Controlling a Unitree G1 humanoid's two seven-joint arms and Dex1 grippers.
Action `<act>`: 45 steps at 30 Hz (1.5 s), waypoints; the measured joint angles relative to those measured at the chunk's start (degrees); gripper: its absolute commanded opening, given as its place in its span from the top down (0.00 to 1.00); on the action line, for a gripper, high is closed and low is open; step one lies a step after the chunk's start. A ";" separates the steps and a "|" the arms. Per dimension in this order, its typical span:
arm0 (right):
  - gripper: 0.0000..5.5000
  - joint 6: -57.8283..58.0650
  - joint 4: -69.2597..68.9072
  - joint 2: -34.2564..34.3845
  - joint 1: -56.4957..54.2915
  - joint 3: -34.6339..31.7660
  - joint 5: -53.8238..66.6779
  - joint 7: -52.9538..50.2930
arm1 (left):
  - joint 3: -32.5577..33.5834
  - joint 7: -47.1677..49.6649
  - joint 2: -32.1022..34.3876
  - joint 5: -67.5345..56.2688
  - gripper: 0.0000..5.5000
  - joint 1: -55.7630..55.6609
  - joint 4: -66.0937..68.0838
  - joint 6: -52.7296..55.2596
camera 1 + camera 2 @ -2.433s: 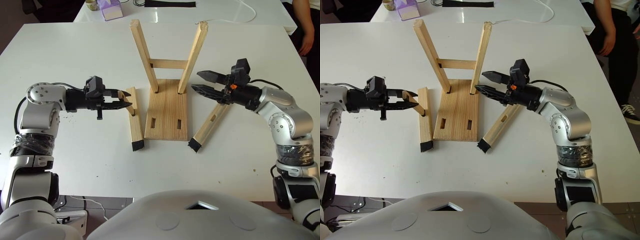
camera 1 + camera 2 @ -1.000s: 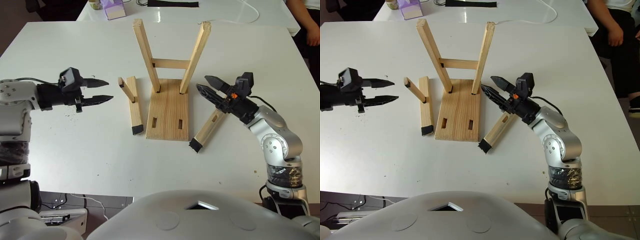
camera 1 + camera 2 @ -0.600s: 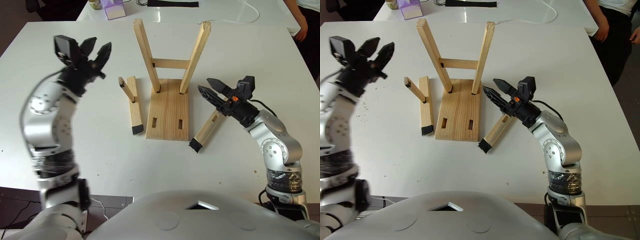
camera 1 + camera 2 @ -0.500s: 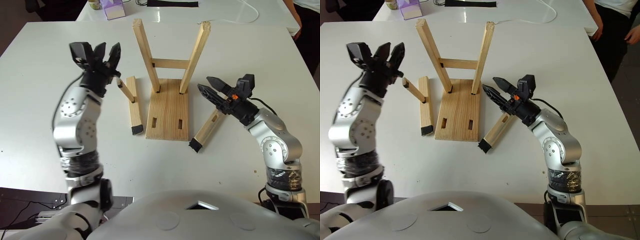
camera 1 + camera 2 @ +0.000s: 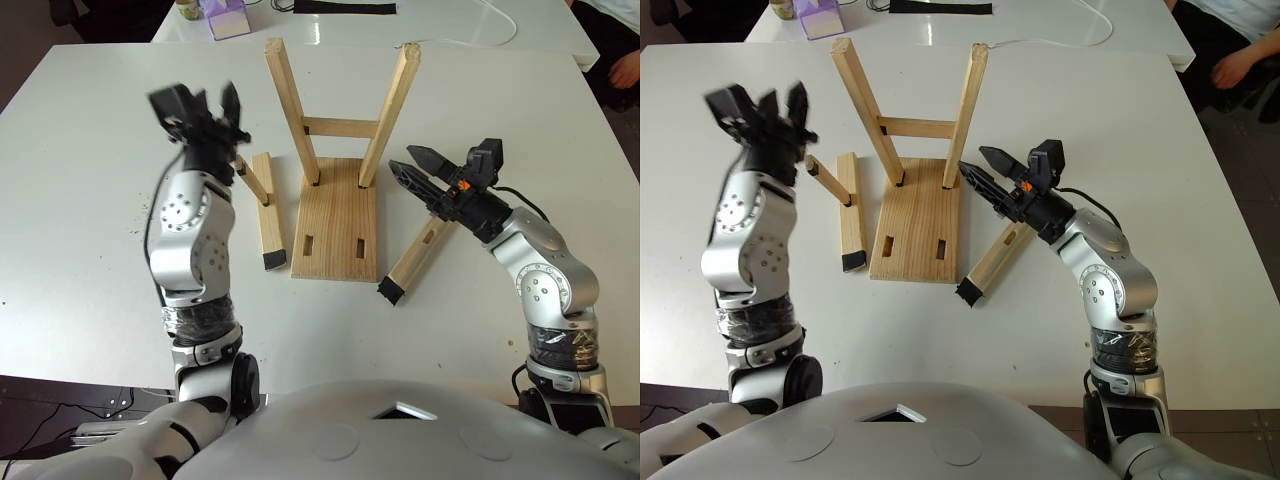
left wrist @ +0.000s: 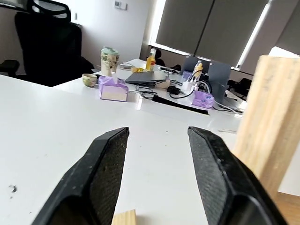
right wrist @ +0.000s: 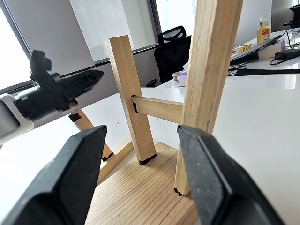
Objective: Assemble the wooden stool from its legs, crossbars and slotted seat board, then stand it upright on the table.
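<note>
Left eye view: two legs (image 5: pixel 288 110) and crossbar (image 5: pixel 338 127) sit in the seat board (image 5: pixel 335 225); two loose legs (image 5: pixel 268 225) lie unfitted; both jaws apart.

Seat board (image 5: pixel 335 215) pale matt wood; table (image 5: pixel 80 150) smooth white.

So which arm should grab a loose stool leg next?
Probably the left. The right fingers are open and hover beside the loose leg lying by the seat board. The left fingers are open too, and though raised high, are moving towards the loose leg on the left.
</note>
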 measured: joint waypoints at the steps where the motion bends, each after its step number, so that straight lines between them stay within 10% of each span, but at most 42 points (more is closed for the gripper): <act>1: 0.49 0.00 0.07 0.14 -0.07 0.14 -0.02 0.00 | -0.79 -1.21 0.07 0.16 0.58 -0.57 1.63 -1.61; 18: 0.49 0.53 -0.78 0.77 1.40 0.90 0.12 -0.41 | 11.14 11.87 3.03 0.01 0.58 0.99 -20.40 6.85; 26: 0.49 0.59 -2.18 0.45 3.51 0.79 0.03 -1.27 | -2.06 12.67 -1.55 0.13 0.43 26.02 -28.57 23.75; 45: 0.49 0.43 2.38 -0.60 -0.26 2.36 -1.01 0.55 | -8.10 10.91 -0.95 2.58 0.37 19.18 -18.79 39.12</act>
